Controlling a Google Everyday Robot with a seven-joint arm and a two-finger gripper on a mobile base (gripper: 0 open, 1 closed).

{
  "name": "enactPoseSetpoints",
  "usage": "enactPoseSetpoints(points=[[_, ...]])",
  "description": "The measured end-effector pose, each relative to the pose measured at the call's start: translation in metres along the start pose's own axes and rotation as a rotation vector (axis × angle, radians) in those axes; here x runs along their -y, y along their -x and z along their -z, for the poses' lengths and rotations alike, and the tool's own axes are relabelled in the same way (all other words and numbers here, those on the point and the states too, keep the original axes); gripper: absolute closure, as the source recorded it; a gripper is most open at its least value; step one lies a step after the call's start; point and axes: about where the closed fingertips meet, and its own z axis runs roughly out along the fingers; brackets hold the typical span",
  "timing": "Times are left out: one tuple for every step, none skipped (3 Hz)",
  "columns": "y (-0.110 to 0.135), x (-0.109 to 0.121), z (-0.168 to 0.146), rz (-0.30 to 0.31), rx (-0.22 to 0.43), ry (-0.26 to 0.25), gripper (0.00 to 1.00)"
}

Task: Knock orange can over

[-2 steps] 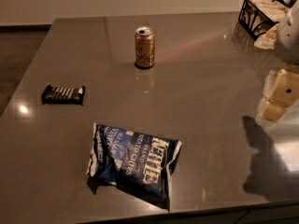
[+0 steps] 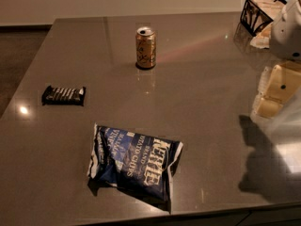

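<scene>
The orange can (image 2: 146, 48) stands upright on the grey table (image 2: 202, 107), at the far middle. It has an orange-gold body with dark markings and a silver top. My gripper (image 2: 275, 92) is cream-coloured and hangs above the table's right side, below the white arm (image 2: 288, 28). It is well to the right of the can and nearer the front, and it touches nothing.
A blue chip bag (image 2: 134, 161) lies flat near the front edge. A black snack bar (image 2: 63, 95) lies at the left. A black wire basket (image 2: 257, 14) stands at the far right corner. The gripper's shadow falls on the front right of the table.
My gripper has edged slightly to the left. The can, the bag and the bar have not moved.
</scene>
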Motion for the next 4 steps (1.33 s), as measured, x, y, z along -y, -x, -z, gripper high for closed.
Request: enactPoseSetpoints(points=[[0.033, 0.022, -0.016, -0.026, 0.053, 0.000, 0.00], [0.072, 0.057, -0.044, -0.083, 0.107, -0.016, 0.00], [0.115, 0.094, -0.083, -0.174, 0.169, -0.047, 0.00], [0.139, 0.120, -0.109, -0.241, 0.206, -0.087, 0.00]])
